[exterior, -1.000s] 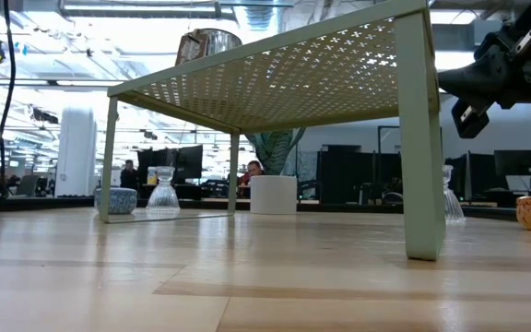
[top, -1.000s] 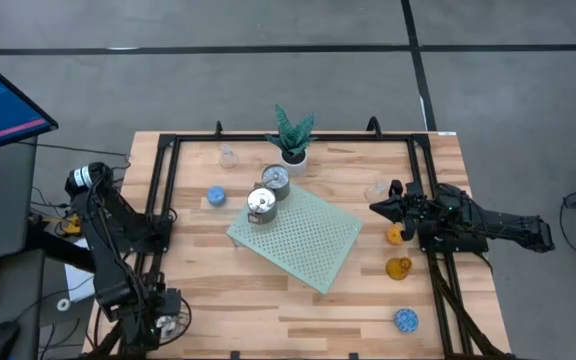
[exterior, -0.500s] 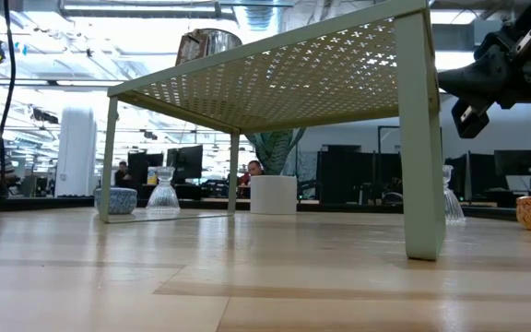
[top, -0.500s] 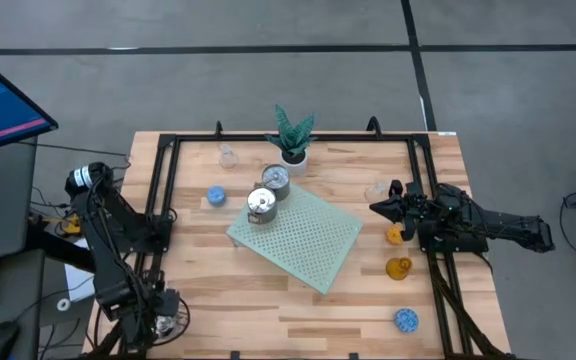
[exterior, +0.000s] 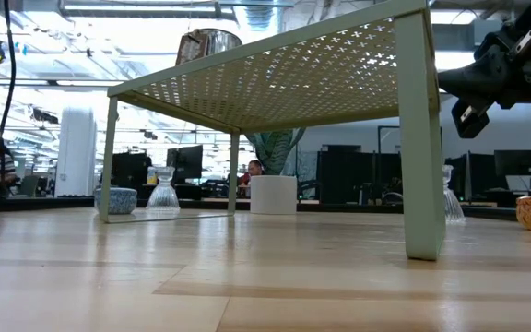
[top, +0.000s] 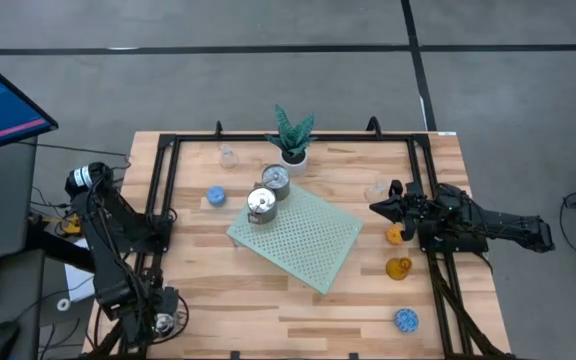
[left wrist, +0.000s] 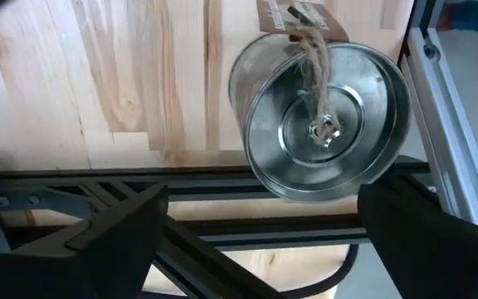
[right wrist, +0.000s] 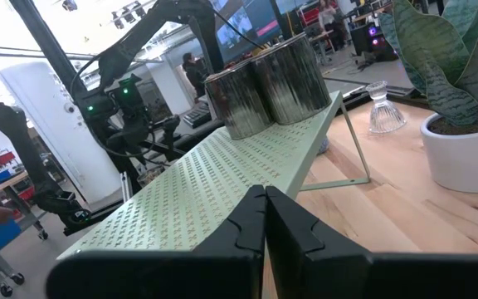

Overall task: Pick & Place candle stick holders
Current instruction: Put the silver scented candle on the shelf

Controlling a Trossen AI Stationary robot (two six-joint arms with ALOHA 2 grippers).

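A shiny silver holder (left wrist: 322, 124) with a paper tag on a string stands upright on its base at the table's near left corner (top: 168, 326), beside the black frame. My left gripper (left wrist: 262, 199) hangs over it, pointing down. It is open, with one finger on each side of the holder and clear of it. Two more silver holders (top: 267, 193) stand on the pale green raised stand. My right gripper (top: 378, 207) waits shut and level at the table's right side, holding nothing.
A blue holder (top: 215, 196) and a clear glass one (top: 228, 155) stand left of the raised stand, with a potted plant (top: 293, 135) behind it. Down the right side stand a clear (top: 376, 190), an orange (top: 395, 234), an amber (top: 399, 267) and a blue holder (top: 406, 320). Black frame rails (top: 158, 200) edge the table.
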